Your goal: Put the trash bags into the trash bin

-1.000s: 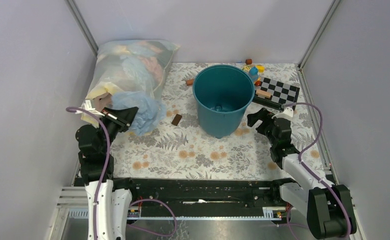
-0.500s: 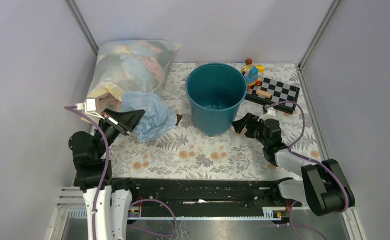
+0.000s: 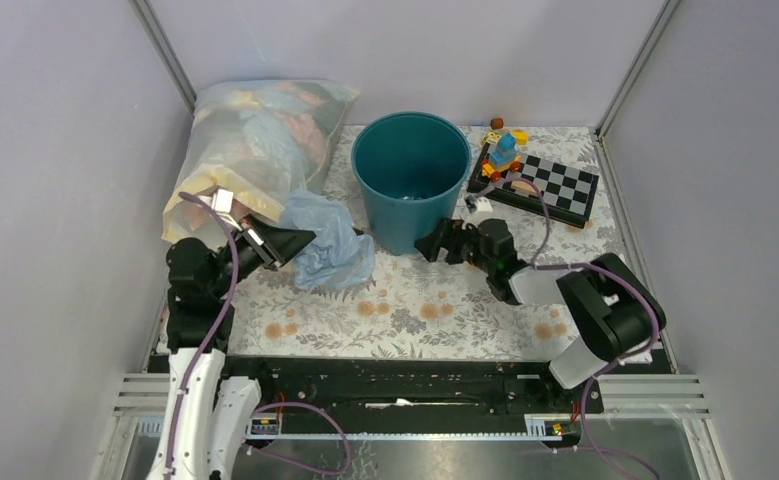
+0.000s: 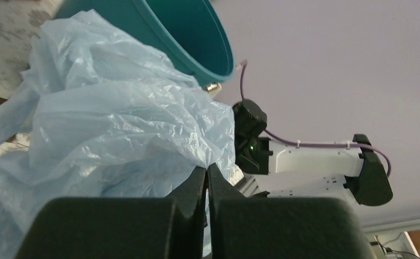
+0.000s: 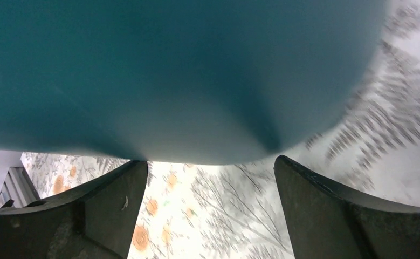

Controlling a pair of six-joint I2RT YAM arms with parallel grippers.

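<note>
The pale-blue trash bag is a crinkly bundle just left of the teal trash bin, held in the air. My left gripper is shut on the bag's edge; in the left wrist view the bag bulges above the closed fingers, with the bin's rim behind. My right gripper is open and empty, low against the bin's right base. In the right wrist view the bin's wall fills the top, right above my spread fingers.
A large clear bag stuffed with cloth lies at the back left. A checkerboard with small toy blocks sits at the back right. The floral tablecloth covers the table. Walls close in on three sides.
The bin has slid left and back, with my right gripper following against its base. My left gripper has carried the blue bag right, toward the bin.
</note>
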